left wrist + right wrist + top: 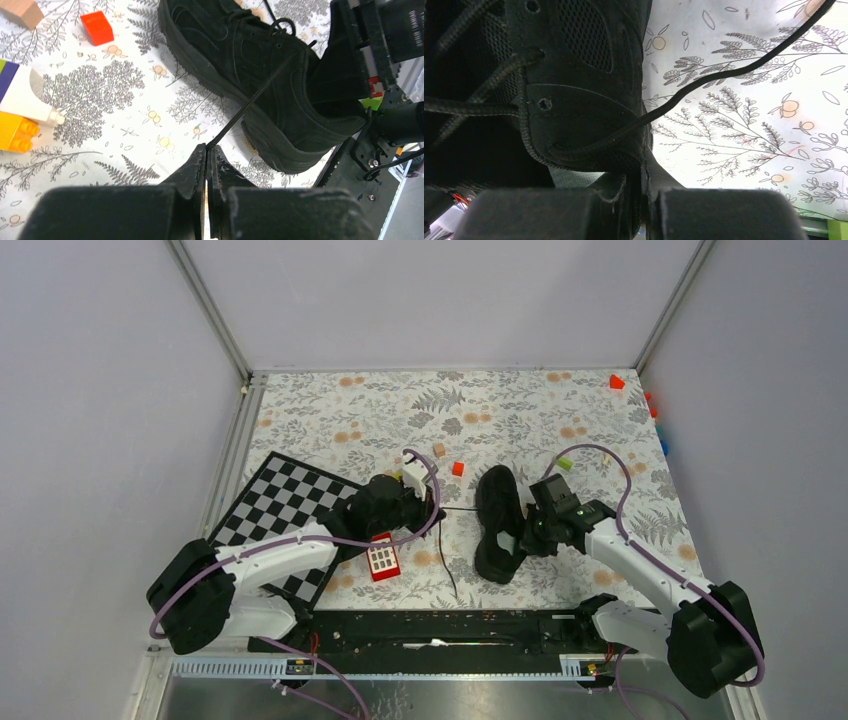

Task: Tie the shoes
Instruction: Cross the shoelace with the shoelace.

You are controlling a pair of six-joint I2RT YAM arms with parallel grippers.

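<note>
On the flowered tabletop [520, 410], slightly toward 3 o'clock from centre, the black sneaker [497, 523] lay with its toe toward 12 o'clock and a red block [458, 468] near that toe at 10 o'clock. At the sneaker's 9 o'clock we saw the left fingers [206, 152] pressed together on a thin lace [260, 92], which ran taut to the eyelets. At its 3 o'clock the right fingers [642, 175] stood together against the lower edge of the eyelet flap, though we could not tell whether they pinched it.
</note>
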